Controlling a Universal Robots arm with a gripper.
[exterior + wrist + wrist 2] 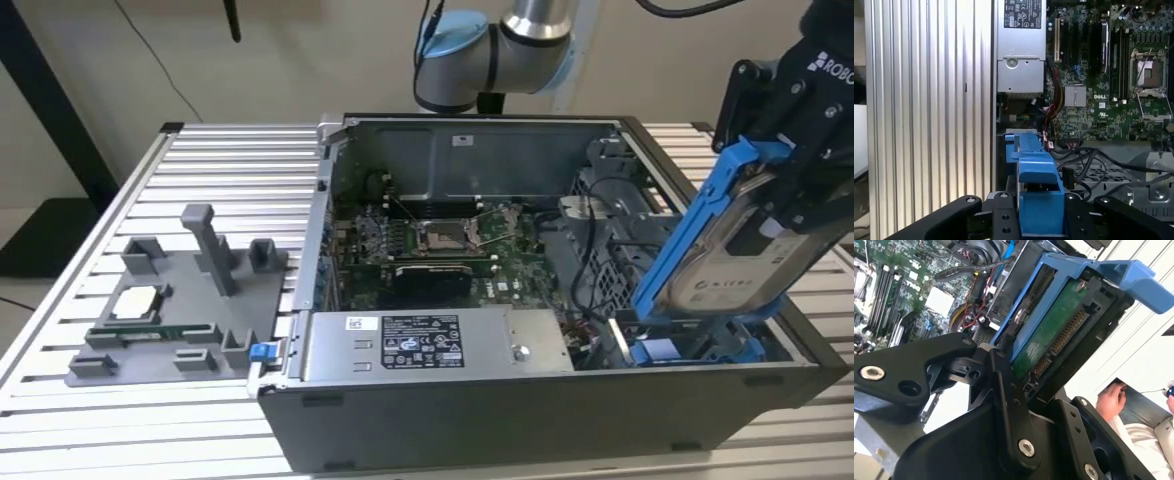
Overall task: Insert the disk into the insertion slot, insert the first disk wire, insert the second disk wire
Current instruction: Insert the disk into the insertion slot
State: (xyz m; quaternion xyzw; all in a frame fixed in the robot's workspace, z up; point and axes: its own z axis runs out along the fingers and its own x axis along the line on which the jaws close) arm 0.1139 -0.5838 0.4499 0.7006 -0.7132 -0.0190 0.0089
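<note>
Exterior view: we see the gripper (790,190) clamped on the disk (727,255). The disk leans steeply, long axis near upright, with its low end at the slot (694,347) in the case (534,420) corner and its top tipped to the exterior view's right.
Second wrist view: its green board and connector face the camera.
First wrist view: cables (1074,150) lie near the slot.
Risk: we judge the tilt could jam the disk in the slot.

One disk (731,268), one computer case (534,425), one power-supply box (414,345), one motherboard (441,240), one grey parts fixture (180,285)
</note>
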